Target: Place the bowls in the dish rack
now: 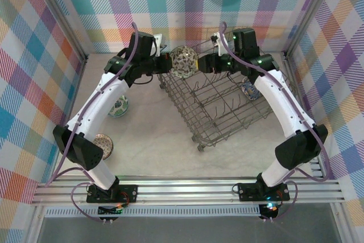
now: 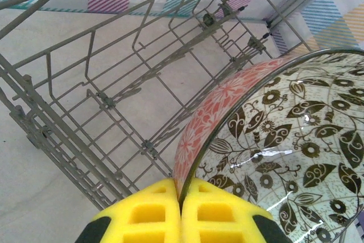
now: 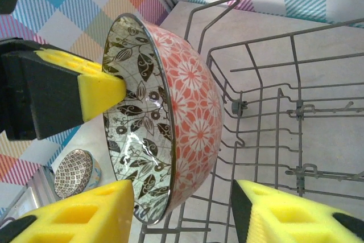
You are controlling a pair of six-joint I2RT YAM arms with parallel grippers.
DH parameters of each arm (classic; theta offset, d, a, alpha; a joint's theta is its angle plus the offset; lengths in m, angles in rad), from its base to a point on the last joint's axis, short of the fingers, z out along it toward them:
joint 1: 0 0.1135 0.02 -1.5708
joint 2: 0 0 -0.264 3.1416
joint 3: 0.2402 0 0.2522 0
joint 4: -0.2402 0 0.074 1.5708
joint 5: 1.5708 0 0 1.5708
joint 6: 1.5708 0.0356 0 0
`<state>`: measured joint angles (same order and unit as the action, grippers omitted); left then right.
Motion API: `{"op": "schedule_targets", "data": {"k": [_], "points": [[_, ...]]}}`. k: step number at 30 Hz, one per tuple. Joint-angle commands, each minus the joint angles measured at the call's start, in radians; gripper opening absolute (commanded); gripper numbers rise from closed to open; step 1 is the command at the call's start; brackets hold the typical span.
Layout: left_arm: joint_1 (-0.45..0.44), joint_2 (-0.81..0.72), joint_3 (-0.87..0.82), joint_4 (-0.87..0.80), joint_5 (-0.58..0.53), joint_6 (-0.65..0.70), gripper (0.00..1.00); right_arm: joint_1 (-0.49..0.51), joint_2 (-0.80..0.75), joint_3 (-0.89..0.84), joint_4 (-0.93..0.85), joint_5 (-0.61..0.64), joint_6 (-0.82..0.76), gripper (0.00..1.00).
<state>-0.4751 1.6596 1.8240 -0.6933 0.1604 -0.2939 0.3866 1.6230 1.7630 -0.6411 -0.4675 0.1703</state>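
pinching the rim of the red bowl [image 2: 284, 157] between the left fingers [image 2: 151, 217], pressed tight on it. holding it up on edge in the air, just above the far-left rim of the rack [image 1: 199, 140], toward the far edge of the worktop [image 1: 153, 140]. straddling the bowl's lower rim with the right fingers [image 3: 85, 217], set partly wide: close against the patterned inside on one side, apart from the orange wall on the other, so no grip there yet by the look of it.

judged a mid-air hand-over from left to right, or a two-sided steadying before the drop into the rack; cannot tell which. loading barely begun, going by the top view: green bowl [image 1: 118, 106] and grey bowl [image 1: 107, 143] lying near the worktop's left edge, blue bowl [image 1: 249, 89] at the rack's far-right rim, inside or outside the wires hard to say.

next, probably: close the right fingers on the rim until firm, only then loosen the left ones, then lower the bowl on edge between two rows of tines. calls for no twisting while both sides hold, and for lining up with a gap to avoid knocking a wire.
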Motion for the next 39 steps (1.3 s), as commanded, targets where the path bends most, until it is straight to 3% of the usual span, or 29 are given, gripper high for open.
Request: {"op": "schedule_targets", "data": {"k": [1, 14, 19, 33, 39], "points": [[-0.021, -0.002, 0.047, 0.099, 0.023, 0.015, 0.0, 0.006, 0.009, 0.032, 0.028, 0.034, 0.041, 0.46], [-0.078, -0.005, 0.031, 0.141, -0.086, 0.02, 0.0, 0.006, 0.005, 0.004, 0.049, 0.071, 0.069, 0.32], [-0.099, -0.005, 0.03, 0.136, -0.139, 0.025, 0.0, 0.005, -0.004, 0.0, 0.049, 0.079, 0.066, 0.31], [-0.139, -0.009, 0.01, 0.157, -0.164, 0.023, 0.0, 0.005, -0.037, -0.036, 0.059, 0.123, 0.068, 0.19], [-0.157, -0.008, 0.007, 0.158, -0.147, 0.023, 0.07, 0.005, -0.053, -0.057, 0.069, 0.166, 0.08, 0.14]]}}
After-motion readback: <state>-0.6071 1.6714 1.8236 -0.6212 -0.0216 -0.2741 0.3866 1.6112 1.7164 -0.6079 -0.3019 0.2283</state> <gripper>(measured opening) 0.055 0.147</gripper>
